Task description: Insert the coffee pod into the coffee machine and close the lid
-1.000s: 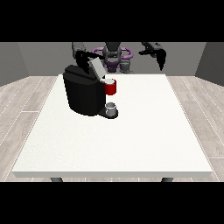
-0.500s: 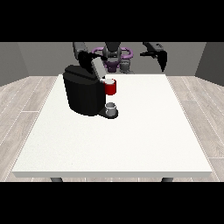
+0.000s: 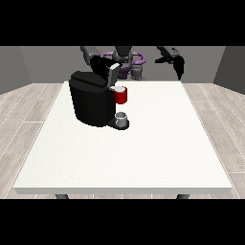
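Black coffee machine (image 3: 91,103) on white surface (image 3: 143,148), lid (image 3: 113,74) up. Hand at view's left (image 3: 101,63) by lid, fingers unclear. Pod in view; early closing risks jam.

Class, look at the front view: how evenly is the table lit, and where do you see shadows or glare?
Front view: the white table is lit evenly, without glare; only a faint shadow lies at the base of the black coffee machine; the machine's dark body shows little surface detail.

Even, bright light; faint shadow beneath table (image 3: 143,158).
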Robot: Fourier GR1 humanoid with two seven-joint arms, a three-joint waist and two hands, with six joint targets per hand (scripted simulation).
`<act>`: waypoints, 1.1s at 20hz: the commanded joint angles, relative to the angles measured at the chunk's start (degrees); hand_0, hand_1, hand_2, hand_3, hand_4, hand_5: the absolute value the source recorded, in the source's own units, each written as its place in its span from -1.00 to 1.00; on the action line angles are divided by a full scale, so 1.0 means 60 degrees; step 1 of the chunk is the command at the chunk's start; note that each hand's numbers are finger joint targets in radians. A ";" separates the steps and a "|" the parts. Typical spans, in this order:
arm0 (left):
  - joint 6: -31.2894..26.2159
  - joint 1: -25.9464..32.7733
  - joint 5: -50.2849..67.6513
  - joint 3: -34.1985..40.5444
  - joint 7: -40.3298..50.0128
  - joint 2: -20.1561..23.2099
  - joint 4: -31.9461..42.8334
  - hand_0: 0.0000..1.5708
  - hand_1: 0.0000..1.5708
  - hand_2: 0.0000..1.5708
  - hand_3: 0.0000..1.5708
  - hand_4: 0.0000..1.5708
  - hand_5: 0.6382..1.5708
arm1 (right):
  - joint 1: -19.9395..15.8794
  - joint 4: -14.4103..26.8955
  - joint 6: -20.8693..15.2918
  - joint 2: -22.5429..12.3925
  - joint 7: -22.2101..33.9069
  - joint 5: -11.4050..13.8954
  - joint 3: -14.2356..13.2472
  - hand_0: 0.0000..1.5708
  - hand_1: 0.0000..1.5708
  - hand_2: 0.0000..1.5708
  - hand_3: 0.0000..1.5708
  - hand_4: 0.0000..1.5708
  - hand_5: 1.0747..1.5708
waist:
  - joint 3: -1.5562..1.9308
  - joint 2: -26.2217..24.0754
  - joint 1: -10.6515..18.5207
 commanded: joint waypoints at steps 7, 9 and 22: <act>-0.0094 -0.0167 0.0161 -0.0354 0.0141 -0.0113 -0.0113 -1.00 -1.00 -1.00 -1.00 -1.00 1.00 | -0.0937 0.0513 -0.0302 0.0330 0.0172 0.0801 0.0415 -1.00 -1.00 -1.00 -1.00 -0.82 1.00 | 0.0008 -0.0012 0.0258; -0.0196 -0.0113 0.0216 -0.0208 -0.0221 0.0097 -0.0163 -1.00 -1.00 -1.00 -1.00 -0.85 1.00 | -0.1048 0.0497 -0.0029 0.0124 0.0276 0.0533 0.0094 -1.00 -1.00 -1.00 -1.00 -0.82 1.00 | 0.0008 -0.0103 0.0149; 0.0272 0.0947 -0.0203 -0.0541 -0.1234 -0.0499 0.0402 -1.00 -1.00 -1.00 -1.00 -0.76 1.00 | 0.1701 -0.1126 -0.0110 0.1185 -0.1112 -0.1344 0.1799 -1.00 -1.00 -1.00 -1.00 -0.64 1.00 | 0.0009 -0.1423 -0.0730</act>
